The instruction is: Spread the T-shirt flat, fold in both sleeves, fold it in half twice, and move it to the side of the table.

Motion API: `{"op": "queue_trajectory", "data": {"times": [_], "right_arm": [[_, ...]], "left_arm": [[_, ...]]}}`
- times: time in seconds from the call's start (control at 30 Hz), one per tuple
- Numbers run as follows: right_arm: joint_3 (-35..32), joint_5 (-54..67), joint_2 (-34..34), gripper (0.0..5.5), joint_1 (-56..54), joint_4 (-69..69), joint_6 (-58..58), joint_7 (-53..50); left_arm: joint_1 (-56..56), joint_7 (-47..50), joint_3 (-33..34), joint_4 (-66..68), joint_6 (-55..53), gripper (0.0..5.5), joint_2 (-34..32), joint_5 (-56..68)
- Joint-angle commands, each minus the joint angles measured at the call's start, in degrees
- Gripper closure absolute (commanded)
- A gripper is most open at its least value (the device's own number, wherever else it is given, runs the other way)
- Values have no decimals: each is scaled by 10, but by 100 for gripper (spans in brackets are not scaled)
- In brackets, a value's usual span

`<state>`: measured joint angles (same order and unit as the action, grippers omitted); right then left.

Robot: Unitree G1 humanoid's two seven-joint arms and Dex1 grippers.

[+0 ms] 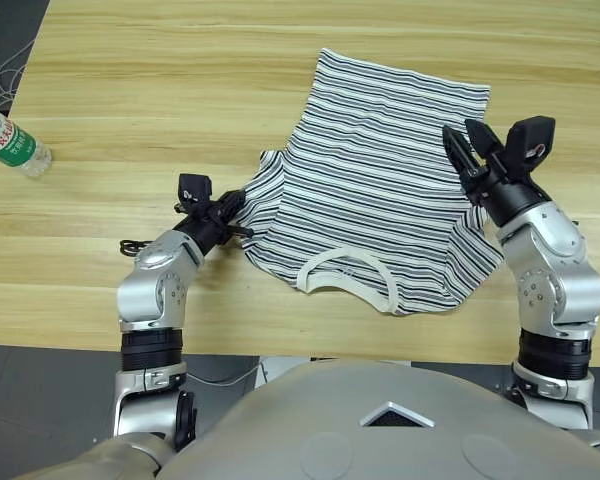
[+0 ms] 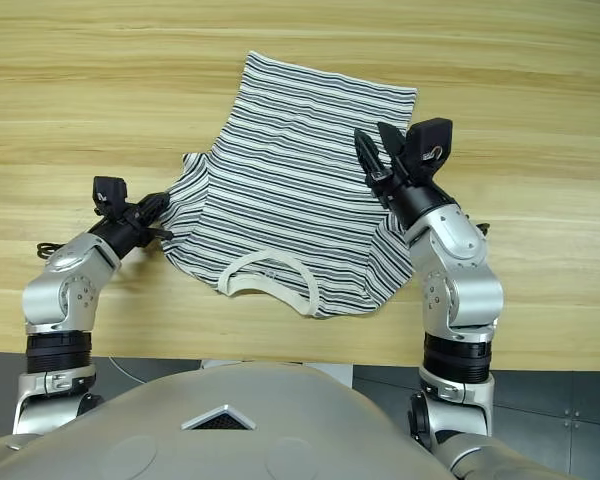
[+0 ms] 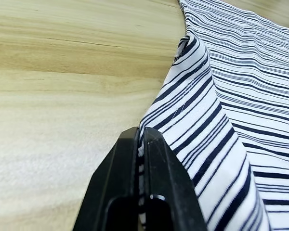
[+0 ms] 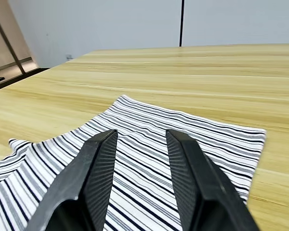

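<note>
the t-shirt [image 1: 380, 190] lies around the middle of the table [image 1: 130, 100], white collar [image 1: 350, 275] toward the near edge and hem toward the far side, not yet flat: its left sleeve [image 1: 265, 185] is bunched and the near right corner is rumpled. my left pincer [image 3: 140, 139] is clamped on the edge of that left sleeve, low at the table top, which i judge is a hold for drawing the cloth out leftward. my right pincer [image 1: 464, 138] hangs above the shirt's right side with its fingers apart, touching nothing i can see, probably placed to catch the right edge. a plastic bottle [image 1: 10, 140] lies at the table's far left edge, well apart; its green label carries print too small to read. the shirt shows stripes but no writing.
</note>
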<state>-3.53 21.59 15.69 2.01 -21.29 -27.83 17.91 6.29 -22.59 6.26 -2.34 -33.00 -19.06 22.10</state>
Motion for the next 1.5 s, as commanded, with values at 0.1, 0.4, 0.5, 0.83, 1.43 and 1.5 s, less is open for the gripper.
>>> {"op": "queue_trajectory", "data": {"times": [0.1,0.4,0.5,0.83,1.43,1.5], "right_arm": [[-4,-7,-3,365,-7,9,9,-6],[-2,-7,-6,365,-2,10,13,-8],[0,-9,-9,365,0,11,15,-10],[2,-16,-20,365,4,19,22,-9],[9,-21,-30,365,10,22,27,-9],[9,-21,-30,365,10,22,27,-9]], "left_arm": [[29,14,-19,8,-23,537,-11,-32],[-1,-2,-30,17,-15,537,-51,-59],[-18,-6,-35,13,-20,537,-59,-61],[-35,-15,-69,-36,-41,537,-67,-77],[-52,8,-108,-121,-32,537,-48,-119],[-57,10,-103,-122,-31,537,-49,-121]]}}
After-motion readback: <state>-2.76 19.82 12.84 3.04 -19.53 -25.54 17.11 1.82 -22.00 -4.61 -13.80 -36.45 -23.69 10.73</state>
